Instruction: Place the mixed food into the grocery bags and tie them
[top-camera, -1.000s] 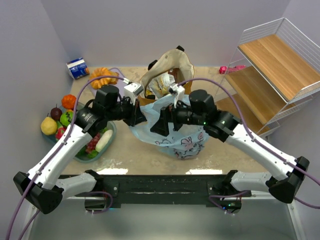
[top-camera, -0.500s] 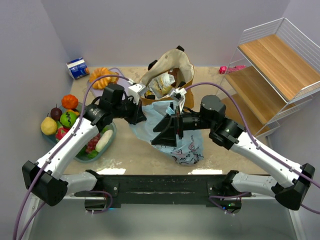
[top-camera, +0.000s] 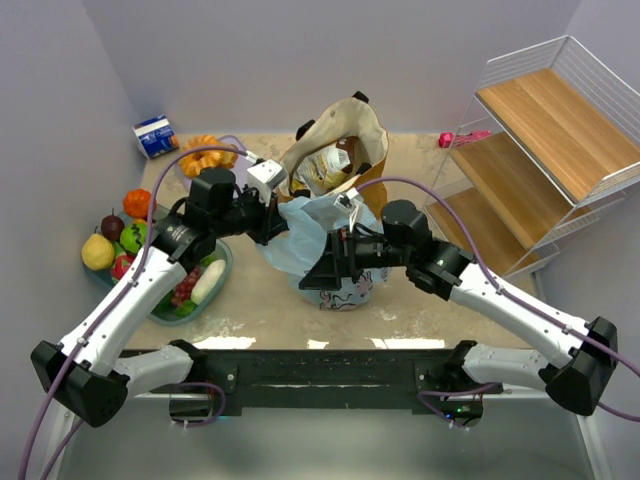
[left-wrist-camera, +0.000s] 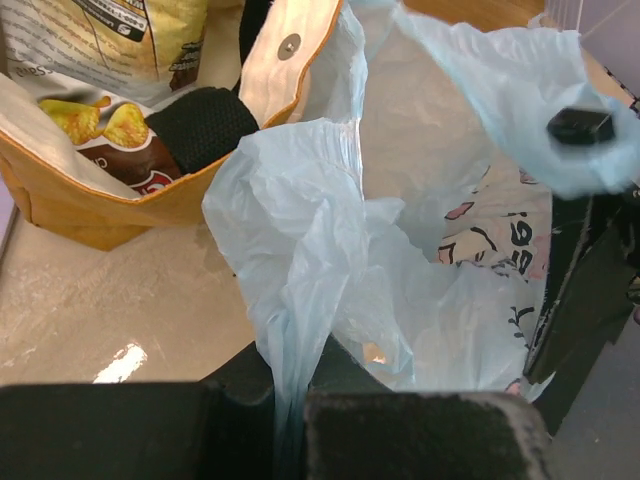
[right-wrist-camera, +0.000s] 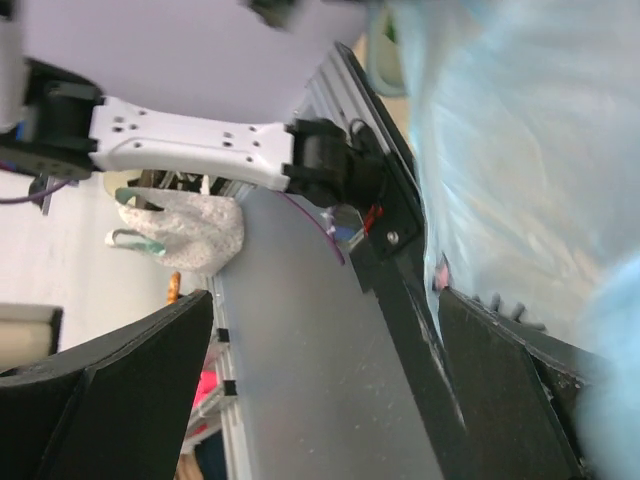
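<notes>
The light-blue printed plastic bag (top-camera: 312, 232) stands at mid-table in front of the mustard-tan tote (top-camera: 350, 125). Brown and yellow snack packets (left-wrist-camera: 95, 110) sit inside the tote (left-wrist-camera: 90, 205). My left gripper (top-camera: 272, 215) is shut on a bunched edge of the plastic bag (left-wrist-camera: 300, 250), and the film runs down between its jaws. My right gripper (top-camera: 328, 265) stands open at the bag's near right side. One finger (right-wrist-camera: 510, 390) lies against the blue film (right-wrist-camera: 520, 150), and nothing is between the jaws. An orange (top-camera: 138, 202), green apple (top-camera: 133, 236), pear (top-camera: 97, 252) and plum (top-camera: 112, 226) lie at the far left.
A clear teal tub (top-camera: 222, 270) holds the fruits and more food. A blue carton (top-camera: 155, 137) and an orange pastry (top-camera: 207, 152) are at the back left. A wire rack with wooden shelves (top-camera: 540, 130) stands on the right, with a pink item (top-camera: 463, 138) near it.
My right gripper, still open, has swung toward the front and nearer to the bag's right side. The bag is bunched narrower and taller. My left gripper keeps its hold and has shifted slightly.
</notes>
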